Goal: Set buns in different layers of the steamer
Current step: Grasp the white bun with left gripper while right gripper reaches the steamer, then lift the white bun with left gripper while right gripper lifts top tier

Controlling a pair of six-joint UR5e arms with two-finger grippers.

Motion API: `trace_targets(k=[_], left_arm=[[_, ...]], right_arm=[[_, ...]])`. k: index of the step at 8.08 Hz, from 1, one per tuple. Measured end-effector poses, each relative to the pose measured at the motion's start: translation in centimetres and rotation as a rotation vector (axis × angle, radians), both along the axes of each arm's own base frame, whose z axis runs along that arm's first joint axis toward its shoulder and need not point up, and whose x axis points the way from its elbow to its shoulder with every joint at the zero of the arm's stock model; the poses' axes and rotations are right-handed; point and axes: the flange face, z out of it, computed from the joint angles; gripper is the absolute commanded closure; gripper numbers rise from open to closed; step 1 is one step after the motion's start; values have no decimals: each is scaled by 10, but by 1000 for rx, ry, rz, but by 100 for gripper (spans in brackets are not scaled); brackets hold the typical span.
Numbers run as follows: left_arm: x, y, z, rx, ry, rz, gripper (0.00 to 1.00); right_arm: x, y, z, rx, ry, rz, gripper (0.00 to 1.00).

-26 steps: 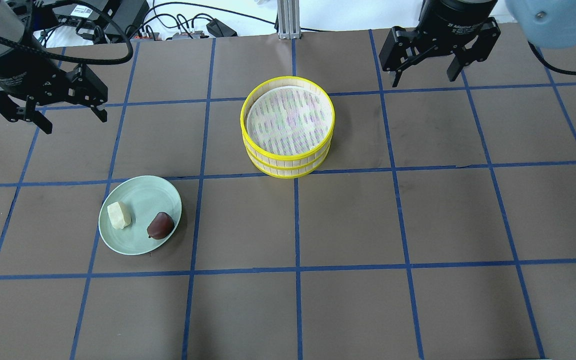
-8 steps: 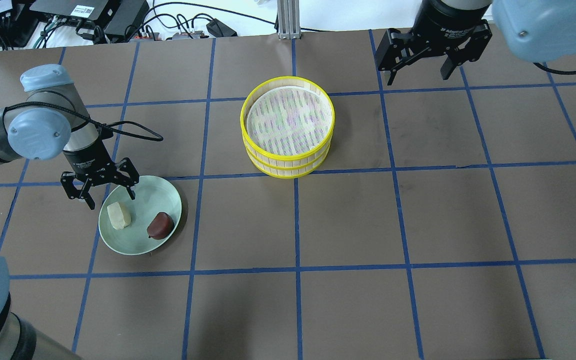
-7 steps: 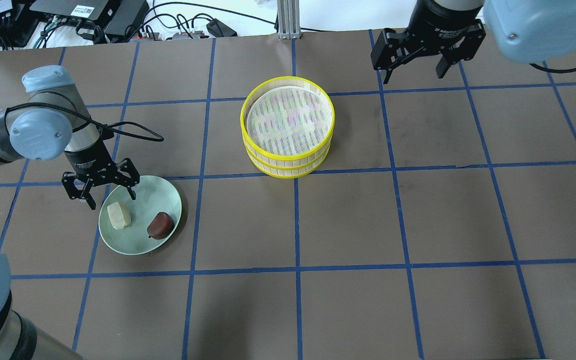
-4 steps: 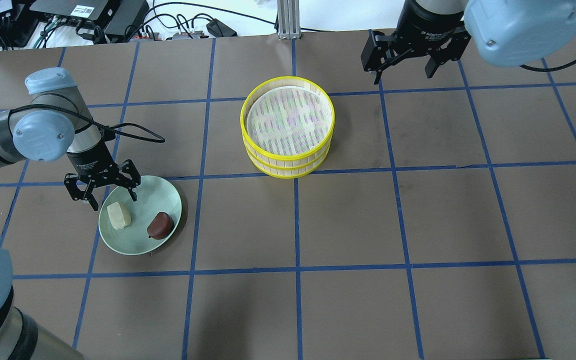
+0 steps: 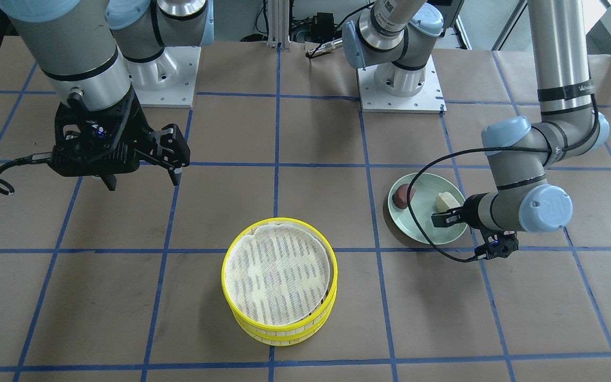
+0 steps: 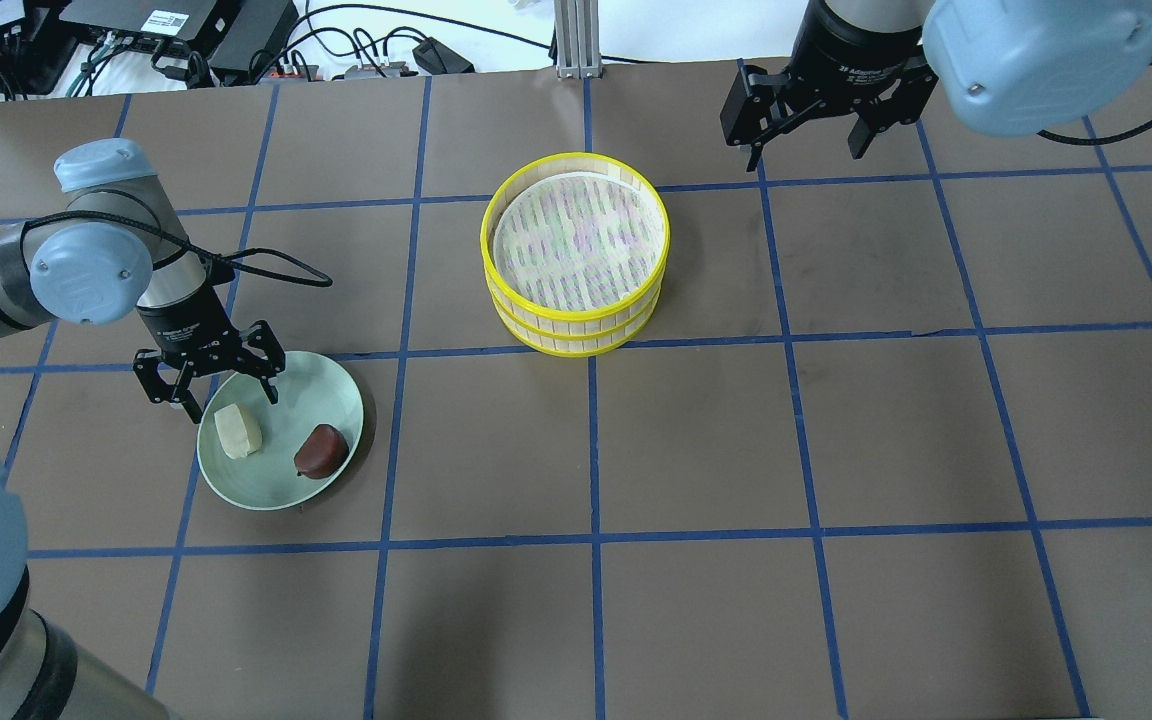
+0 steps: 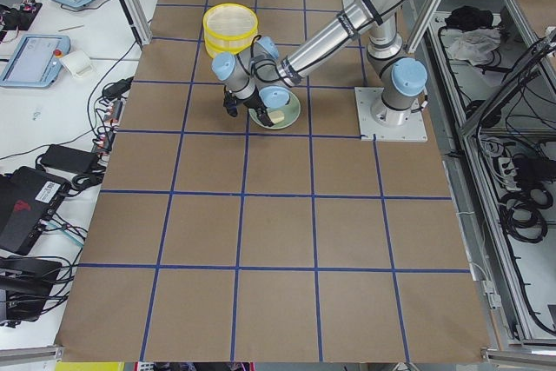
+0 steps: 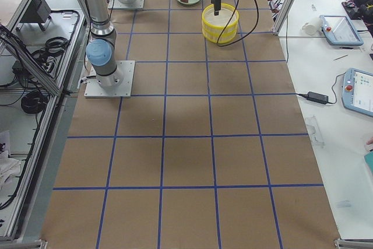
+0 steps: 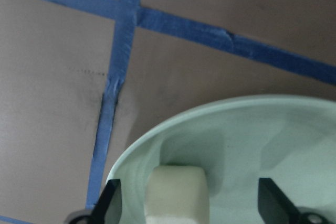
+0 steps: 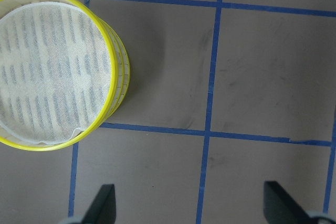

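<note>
Nothing is placed yet: the cream bun (image 6: pixel 238 430) and brown bun (image 6: pixel 321 451) lie on the plate (image 6: pixel 308 398); the steamer (image 6: pixel 576 326) is seen empty on top. The left hand (image 6: pixel 236 408) is spread over the cream bun; the right hand (image 6: pixel 806 160) is spread, unladen.

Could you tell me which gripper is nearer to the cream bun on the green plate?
Left. The left gripper hangs open right beside the cream bun, at the plate rim; the right gripper hangs open far away, on the other side of the steamer.

Left arm (image 6: pixel 86 270) low, left jaws apart; right arm (image 6: pixel 1026 55) high, right jaws apart.
</note>
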Motion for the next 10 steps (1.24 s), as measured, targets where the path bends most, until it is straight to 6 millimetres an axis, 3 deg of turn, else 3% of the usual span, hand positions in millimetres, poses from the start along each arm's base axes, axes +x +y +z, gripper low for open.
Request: trace_targets(k=[1,2,5,7,10], left_arm=[[-1,2,-2,4,6,2,23],[-2,3,-3,5,10,3,52],[-2,1,-2,-2,14,6,97],[-1,-2,3,-16,15,9,100],[-1,-8,24,-60,5,13,100]], right_arm=[[0,0,0,1,0,0,0],[0,0,0,0,0,-1,0],[4,-15,-13,-31,-10,-14,0],[25,-42,-48,-65,-29,-32,0],[53,-74,-119,-71,-41,-34,0]])
